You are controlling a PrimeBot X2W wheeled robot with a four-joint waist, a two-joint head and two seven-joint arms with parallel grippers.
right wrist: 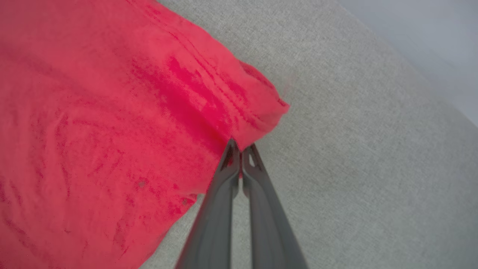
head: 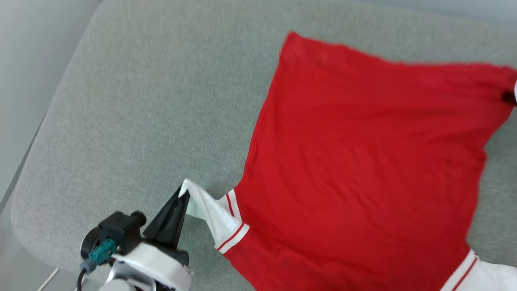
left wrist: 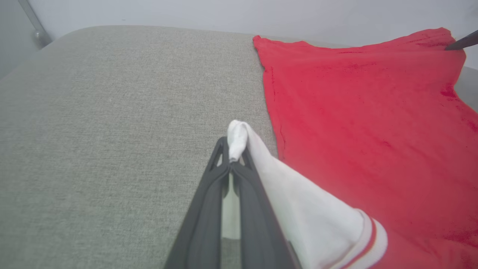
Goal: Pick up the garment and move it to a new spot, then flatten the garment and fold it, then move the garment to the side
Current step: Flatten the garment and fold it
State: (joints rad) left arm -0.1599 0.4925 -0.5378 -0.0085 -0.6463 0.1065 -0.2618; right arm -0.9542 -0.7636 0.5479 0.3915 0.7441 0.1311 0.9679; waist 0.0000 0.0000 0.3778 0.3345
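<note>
Red garment [head: 355, 161], in left gripper [head: 183, 196], right gripper [right wrist: 241, 147]

This looks like a bare indoor test room, more a lab than a home, as far as can be told. The work surface is a grey fabric-covered pad [head: 141, 101] with a rounded corner at the lower left of the head view and pale smooth floor [head: 16, 258] beside it. A plain pale wall [left wrist: 168, 11] runs along the top of the left wrist view, with a metal tube [left wrist: 33, 26] at the upper left. A red garment [head: 363, 141] lies spread on the pad.
</note>
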